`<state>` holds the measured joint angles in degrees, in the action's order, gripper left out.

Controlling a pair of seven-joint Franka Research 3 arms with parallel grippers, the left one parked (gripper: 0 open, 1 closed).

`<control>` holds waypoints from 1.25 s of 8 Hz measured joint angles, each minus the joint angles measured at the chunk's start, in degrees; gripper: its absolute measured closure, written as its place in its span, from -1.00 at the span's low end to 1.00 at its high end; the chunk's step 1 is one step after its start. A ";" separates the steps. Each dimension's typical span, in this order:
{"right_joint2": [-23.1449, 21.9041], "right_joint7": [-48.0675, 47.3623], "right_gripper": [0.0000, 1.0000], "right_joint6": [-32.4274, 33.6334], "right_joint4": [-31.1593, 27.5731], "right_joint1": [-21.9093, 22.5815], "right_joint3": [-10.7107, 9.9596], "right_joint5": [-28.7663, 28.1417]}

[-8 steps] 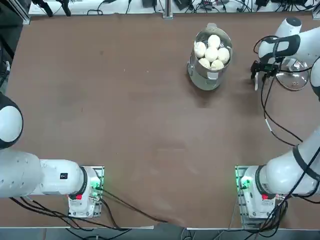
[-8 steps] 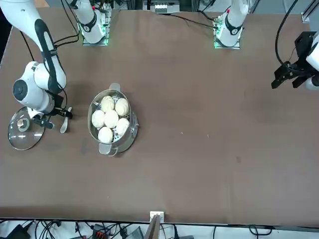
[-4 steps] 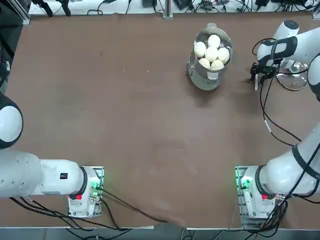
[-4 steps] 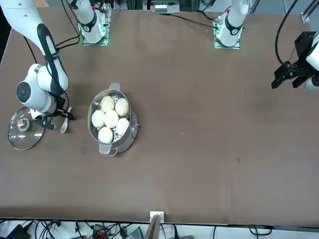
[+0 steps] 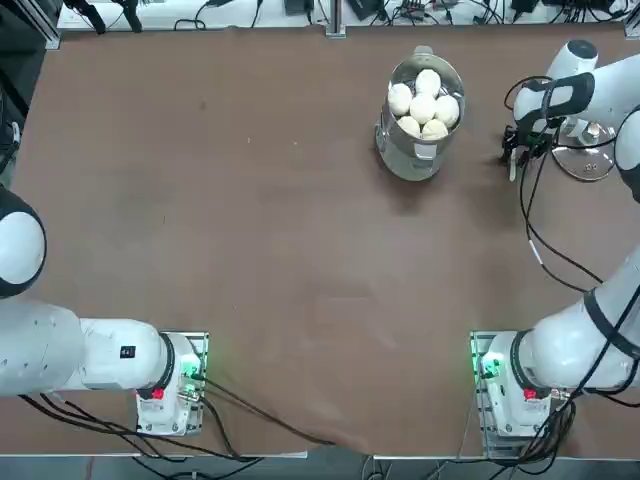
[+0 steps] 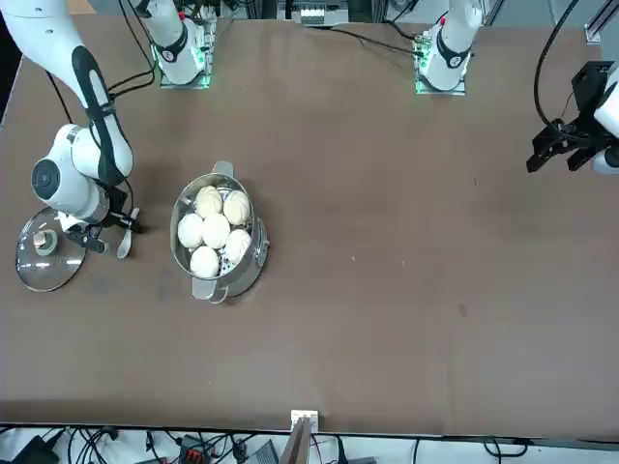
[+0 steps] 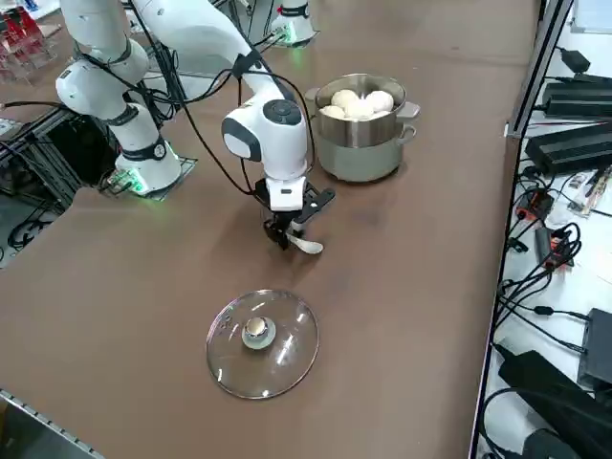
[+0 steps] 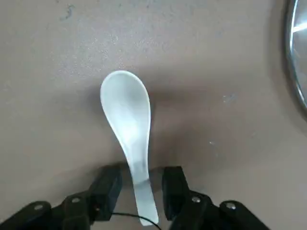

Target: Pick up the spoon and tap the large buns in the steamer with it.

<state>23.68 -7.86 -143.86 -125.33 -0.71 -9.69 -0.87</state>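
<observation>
Claw (image 8: 139, 187) points down, fingers straddling spoon (image 8: 127, 120) handle.

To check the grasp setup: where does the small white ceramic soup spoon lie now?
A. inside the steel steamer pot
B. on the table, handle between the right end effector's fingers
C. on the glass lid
B: the small white ceramic soup spoon lies on the brown table, its handle between the fingers of the right end effector.

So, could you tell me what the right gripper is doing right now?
Right gripper: open, fingers either side of the spoon handle on the table, not gripping it.
</observation>
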 joint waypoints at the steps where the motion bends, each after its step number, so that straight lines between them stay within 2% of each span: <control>1: 0.04 -0.02 -0.01 0.00 0.03 0.00 0.00 0.00; 6: 0.09 -0.05 0.27 -0.03 0.27 0.01 0.00 0.00; 10: 0.21 -0.06 0.35 -0.03 0.29 0.02 0.01 -0.01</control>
<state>23.88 -7.92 -143.90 -125.04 -0.69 -9.68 -0.87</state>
